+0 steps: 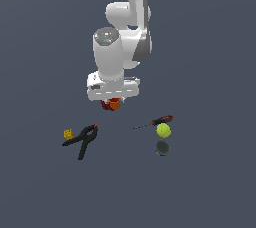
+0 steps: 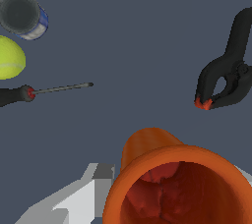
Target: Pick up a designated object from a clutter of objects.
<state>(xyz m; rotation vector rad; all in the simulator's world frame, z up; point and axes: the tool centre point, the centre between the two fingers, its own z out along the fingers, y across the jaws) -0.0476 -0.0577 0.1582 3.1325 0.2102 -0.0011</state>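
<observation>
Dark grey-blue bench (image 1: 40, 192), flat and unmarked, seen from the exterior view with clutter spread across its middle. Small yellow cube (image 1: 68, 134) farthest to that view's left, just beside the handle end of a black clamp (image 1: 83, 139) with red tips, lying flat. White arm (image 1: 122, 32) reaching down from the top, wrist squarely over the centre. Tool (image 1: 112, 103) almost wholly hidden beneath the wrist housing; orange cup (image 1: 115, 104) poking out right below it, a darker red cup (image 1: 106, 105) touching it on the exterior view's left. Screwdriver (image 1: 155, 121) with red-and-black handle farther toward the exterior view's right, shaft pointing back at the cups. Yellow-green ball (image 1: 163, 130) just beside the handle, a dark grey can (image 1: 162, 147) near it, closer to the camera.

Wrist view's lower right filled by the orange cup (image 2: 167, 179), mouth open to the lens, crumpled red surface showing inside. One pale grey finger (image 2: 74, 203) alongside the cup's rim, contact impossible to confirm; opposite finger barely in frame. Tool's opening and grip: cannot tell. Clamp (image 2: 226, 70), screwdriver (image 2: 49, 90), ball (image 2: 10, 58) and can (image 2: 22, 15) lying well apart from the cup.
</observation>
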